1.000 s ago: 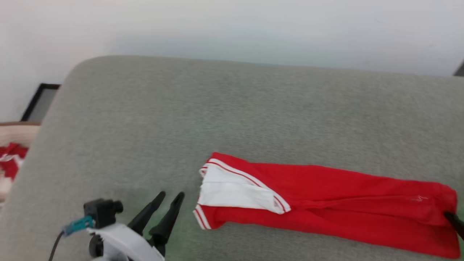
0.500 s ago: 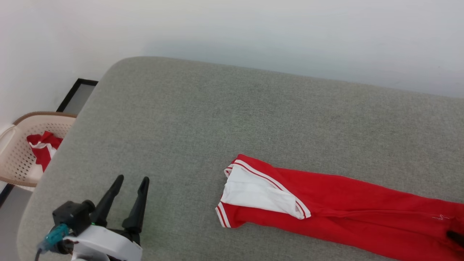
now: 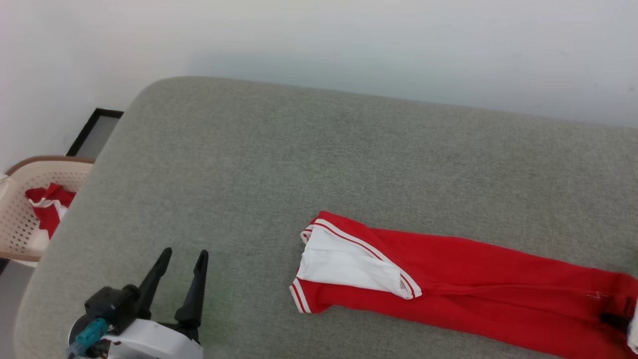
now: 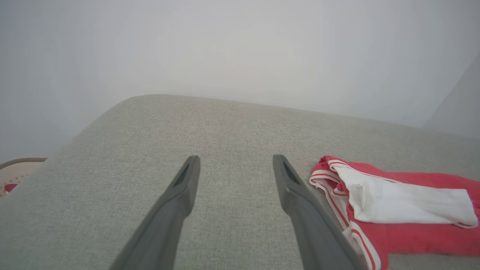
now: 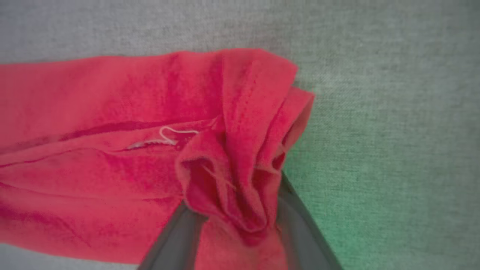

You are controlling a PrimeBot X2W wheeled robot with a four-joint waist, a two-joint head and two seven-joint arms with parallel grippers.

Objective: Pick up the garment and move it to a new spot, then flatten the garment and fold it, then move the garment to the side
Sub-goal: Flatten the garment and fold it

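The garment [image 3: 473, 299], red with a white sleeve and striped trim, lies folded into a long strip across the grey cushion [image 3: 299, 149]. My left gripper [image 3: 183, 254] hovers open and empty to the left of the sleeve end; in the left wrist view the garment [image 4: 412, 232] lies just right of the left gripper [image 4: 236, 159]. My right gripper [image 3: 613, 319] is at the far right hem. In the right wrist view its fingers [image 5: 300, 232] stand apart around a bunched fold of the garment [image 5: 112, 131], with the tips hidden under cloth.
A beige perforated basket [image 3: 20, 169] holding a red-and-white cloth [image 3: 45, 209] stands off the cushion's left end; the basket's rim [image 4: 18, 165] also shows in the left wrist view. A black skirting strip runs along the foot of the white wall.
The head camera has swung, shifting the whole picture. My left gripper has drawn away leftward from the sleeve end. The right finger stays at the hem.
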